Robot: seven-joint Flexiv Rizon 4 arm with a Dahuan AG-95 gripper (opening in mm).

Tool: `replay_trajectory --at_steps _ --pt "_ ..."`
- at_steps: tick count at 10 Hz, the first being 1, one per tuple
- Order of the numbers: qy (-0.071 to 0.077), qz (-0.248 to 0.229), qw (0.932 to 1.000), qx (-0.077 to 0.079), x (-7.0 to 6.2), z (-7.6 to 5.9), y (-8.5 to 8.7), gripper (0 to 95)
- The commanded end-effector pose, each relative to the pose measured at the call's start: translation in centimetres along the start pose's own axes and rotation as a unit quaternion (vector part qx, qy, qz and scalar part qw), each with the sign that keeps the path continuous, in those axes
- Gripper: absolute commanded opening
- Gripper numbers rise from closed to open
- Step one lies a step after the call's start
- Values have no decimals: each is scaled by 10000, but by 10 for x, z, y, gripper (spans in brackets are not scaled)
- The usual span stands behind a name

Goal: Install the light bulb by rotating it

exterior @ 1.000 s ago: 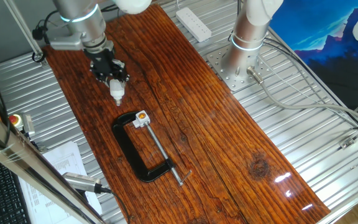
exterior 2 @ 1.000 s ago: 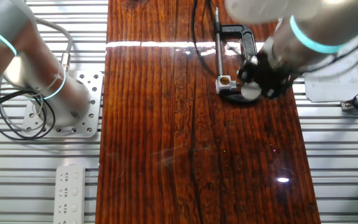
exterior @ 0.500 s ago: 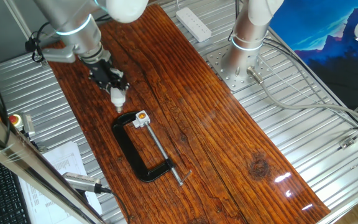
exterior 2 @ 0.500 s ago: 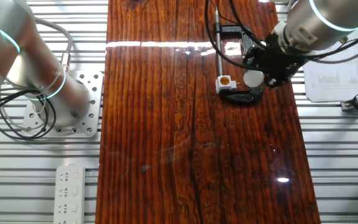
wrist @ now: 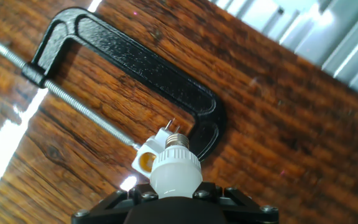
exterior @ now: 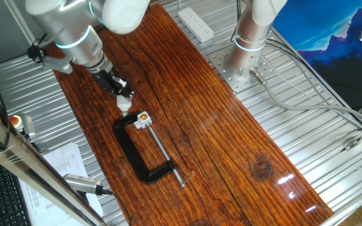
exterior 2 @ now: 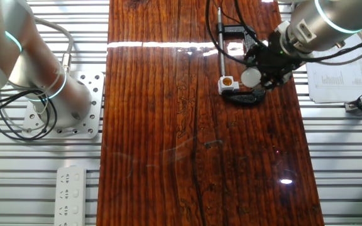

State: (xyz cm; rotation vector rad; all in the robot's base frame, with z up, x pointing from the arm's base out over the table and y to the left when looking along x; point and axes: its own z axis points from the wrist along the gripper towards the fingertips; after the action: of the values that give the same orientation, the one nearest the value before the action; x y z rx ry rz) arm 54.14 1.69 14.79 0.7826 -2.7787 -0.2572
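My gripper (exterior: 119, 88) is shut on the light bulb (exterior: 125, 100), a small white frosted bulb with a silvery screw base. The arm is tilted, so the bulb points down and to the right at the white socket block with orange centre (exterior: 143, 118). In the other fixed view the bulb (exterior 2: 251, 76) hangs just right of the socket (exterior 2: 228, 81). In the hand view the bulb (wrist: 176, 173) sticks out from between my fingers, its screw base (wrist: 178, 142) close beside the socket (wrist: 146, 158), a little above the table.
A black C-clamp (exterior: 137, 157) holds the socket block on the wooden table (exterior: 219, 138). A white power strip (exterior: 195, 24) lies at the far edge. A second arm's base (exterior: 247, 44) stands at the right. Papers (exterior: 61, 166) lie at the left.
My arm has tilted over and carried the bulb down and to the right, closer to the socket block. The bulb stays held.
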Motion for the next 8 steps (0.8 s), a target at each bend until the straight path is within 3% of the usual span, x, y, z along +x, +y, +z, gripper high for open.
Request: replay_trajectory --at_steps 1,3,5,8 --pt "302 640 9973 -172 -3 5 10 0" --pt "394 963 9944 -176 0 7 17 0" --pt "454 1292 9905 -85 7 7 23 0" --pt "556 1569 9859 186 11 7 27 0"
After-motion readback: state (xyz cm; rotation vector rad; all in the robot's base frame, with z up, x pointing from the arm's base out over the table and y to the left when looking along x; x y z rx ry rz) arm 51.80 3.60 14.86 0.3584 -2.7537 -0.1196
